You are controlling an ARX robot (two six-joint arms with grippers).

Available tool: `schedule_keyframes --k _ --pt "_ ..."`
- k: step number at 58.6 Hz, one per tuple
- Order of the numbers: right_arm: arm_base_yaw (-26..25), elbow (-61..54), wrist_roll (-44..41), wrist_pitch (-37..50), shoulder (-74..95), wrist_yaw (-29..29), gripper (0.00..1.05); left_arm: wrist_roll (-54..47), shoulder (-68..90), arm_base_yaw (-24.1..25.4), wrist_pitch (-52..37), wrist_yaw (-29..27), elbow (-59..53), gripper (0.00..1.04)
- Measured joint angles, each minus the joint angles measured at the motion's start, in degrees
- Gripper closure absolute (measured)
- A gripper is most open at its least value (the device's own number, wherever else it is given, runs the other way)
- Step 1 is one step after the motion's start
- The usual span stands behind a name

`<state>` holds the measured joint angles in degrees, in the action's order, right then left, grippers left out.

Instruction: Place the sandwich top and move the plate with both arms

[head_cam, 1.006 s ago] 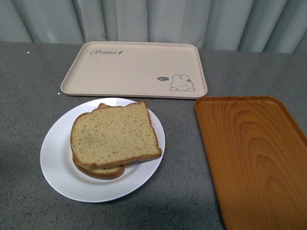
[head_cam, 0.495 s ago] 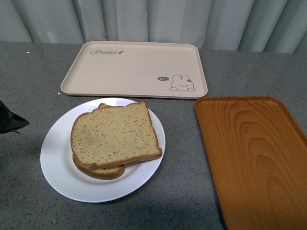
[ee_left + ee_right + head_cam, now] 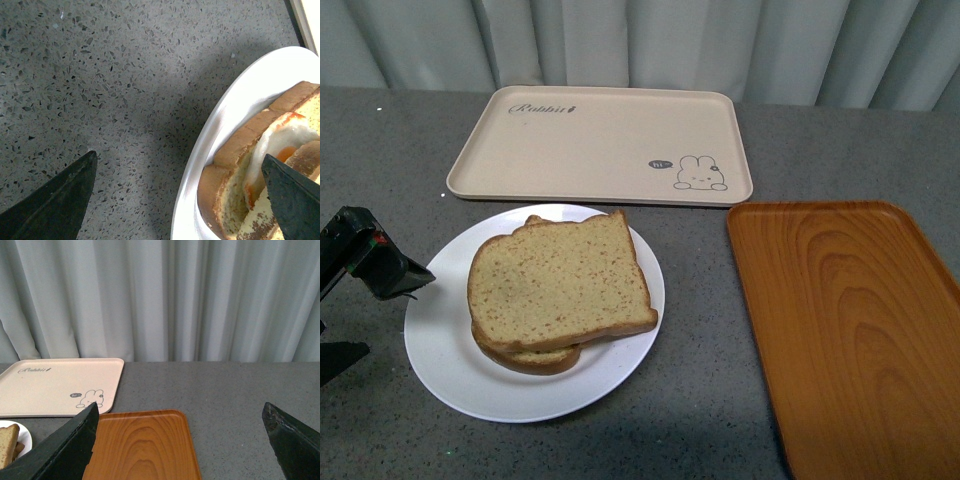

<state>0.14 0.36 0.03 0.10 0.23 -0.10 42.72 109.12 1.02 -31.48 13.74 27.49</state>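
Note:
The white plate sits left of centre on the grey table. The sandwich top lies flat on a lower bread slice, slightly offset from it. In the left wrist view a fried egg shows between the two slices. My left gripper is open at the plate's left rim, one finger over the table and the other over the rim. My right gripper is open and empty, held above the table, and does not show in the front view.
A beige rabbit-print tray lies behind the plate. An orange wood-grain tray lies to the plate's right, also under the right gripper. Grey curtains close off the back of the table.
My left gripper has come in from the left edge of the front view, where only its tip showed a second ago, and now reaches the plate's left rim. Plate and sandwich have not moved.

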Motion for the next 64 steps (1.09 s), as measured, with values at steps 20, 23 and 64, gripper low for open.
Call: schedule_keyframes --k 20,23,64 --pt "0.0 0.0 0.0 0.0 0.0 0.0 0.09 1.3 1.6 -0.7 -0.4 1.2 0.6 0.06" --pt "0.0 0.0 0.0 0.0 0.0 0.0 0.09 1.3 1.8 -0.8 -0.4 1.2 0.6 0.06" --pt "0.0 0.0 0.0 0.0 0.0 0.0 0.09 2.2 2.1 -1.4 0.5 3.0 0.9 0.87"
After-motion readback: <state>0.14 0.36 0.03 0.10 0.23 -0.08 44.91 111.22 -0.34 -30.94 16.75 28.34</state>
